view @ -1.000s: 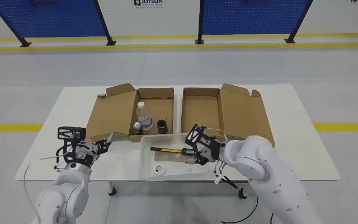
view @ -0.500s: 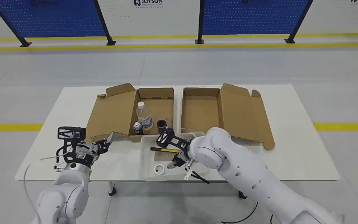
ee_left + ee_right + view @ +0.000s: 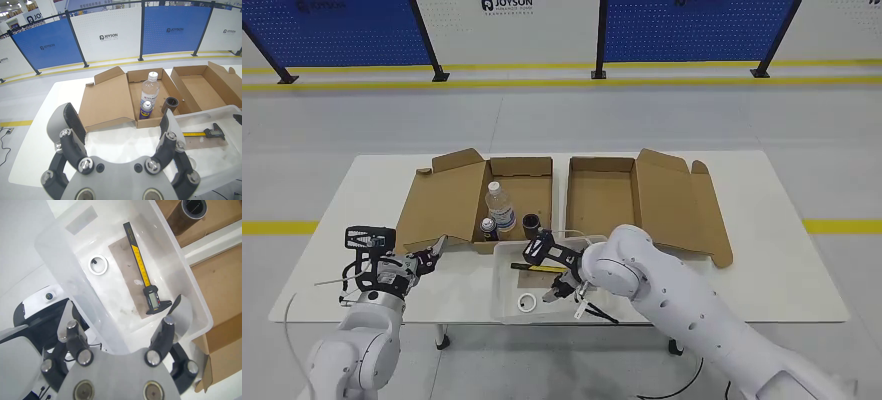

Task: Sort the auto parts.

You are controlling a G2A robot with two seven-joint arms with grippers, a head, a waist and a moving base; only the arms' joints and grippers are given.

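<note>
A clear plastic bin (image 3: 500, 285) stands at the table's front middle. A yellow-and-black digital caliper (image 3: 140, 266) and a white ring (image 3: 97, 264) lie in it. My right gripper (image 3: 121, 311) hovers open over the bin's end, straddling its near wall, one fingertip (image 3: 177, 304) just beside the caliper's display head. From above, the right gripper (image 3: 552, 275) hangs over the caliper (image 3: 530, 268), with the ring (image 3: 528, 302) nearer the front edge. My left gripper (image 3: 121, 121) is open and holds nothing. It stays left of the bin (image 3: 208, 111), high over the table.
The left cardboard box (image 3: 532, 185) holds a clear bottle (image 3: 150, 91), a blue spray can (image 3: 146, 111) and a black cylinder (image 3: 170, 105). The right cardboard box (image 3: 602, 200) has nothing in it. Both lids lie open.
The right arm has swung left over the bin, from its right end to above the caliper, and has since barely moved. The left arm has kept still.
</note>
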